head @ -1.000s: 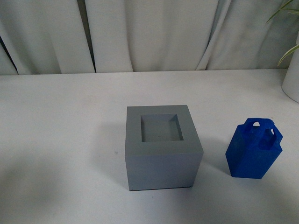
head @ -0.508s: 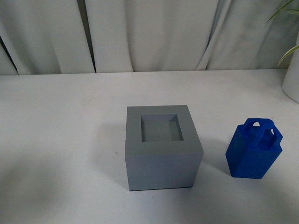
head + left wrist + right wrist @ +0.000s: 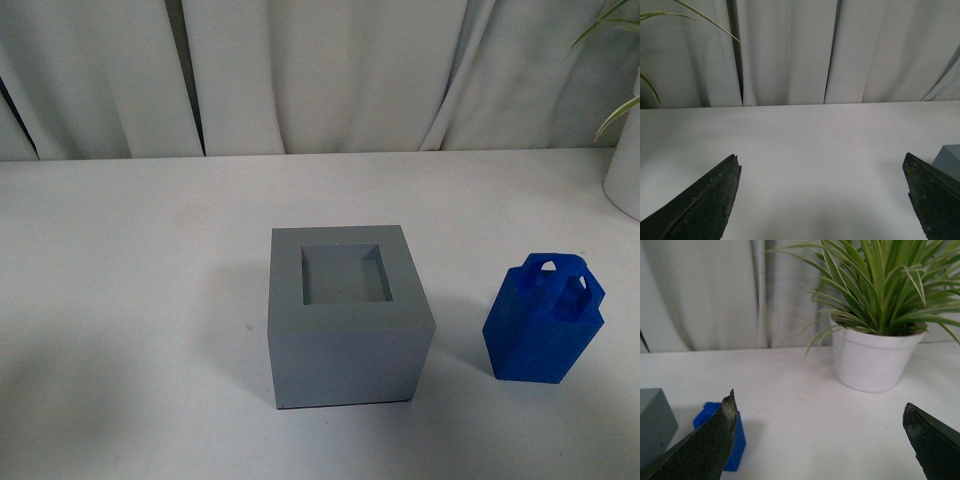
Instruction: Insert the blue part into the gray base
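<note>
both claws stand spread wide. left claw looks along the table, and a corner of the base shows past one finger. right claw has the blue part ahead of it, half hidden behind one finger and not in its grip. base is a matte gray cube with thick walls and a square recess open on top. blue part stands upright on the table to the right of the base, near but not touching; it is narrower, tapered above, with an arched loop handle.
</note>
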Controlling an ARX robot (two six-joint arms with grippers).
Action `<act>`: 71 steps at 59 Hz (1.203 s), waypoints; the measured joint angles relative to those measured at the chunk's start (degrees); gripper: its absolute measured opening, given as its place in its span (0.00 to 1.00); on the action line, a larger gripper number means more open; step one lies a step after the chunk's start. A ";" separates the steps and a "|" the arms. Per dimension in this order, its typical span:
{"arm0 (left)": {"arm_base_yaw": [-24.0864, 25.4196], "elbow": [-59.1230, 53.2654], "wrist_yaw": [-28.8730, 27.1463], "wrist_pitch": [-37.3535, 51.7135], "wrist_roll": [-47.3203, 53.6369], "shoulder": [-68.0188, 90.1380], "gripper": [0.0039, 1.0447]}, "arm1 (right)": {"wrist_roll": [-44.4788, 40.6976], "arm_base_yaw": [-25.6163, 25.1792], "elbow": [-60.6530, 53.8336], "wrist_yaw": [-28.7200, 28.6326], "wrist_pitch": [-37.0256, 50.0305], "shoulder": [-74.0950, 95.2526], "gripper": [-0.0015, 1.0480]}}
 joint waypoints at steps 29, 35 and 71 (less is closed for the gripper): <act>0.00 0.00 0.00 0.00 0.00 0.00 0.94 | -15.98 0.59 38.25 -26.08 -13.03 48.02 0.93; 0.00 0.00 0.00 0.00 0.00 0.00 0.94 | -24.24 1.38 45.46 -27.56 -21.31 55.39 0.93; 0.00 0.00 0.00 0.00 0.02 0.00 0.94 | -60.81 8.35 75.60 -20.20 -60.85 86.42 0.93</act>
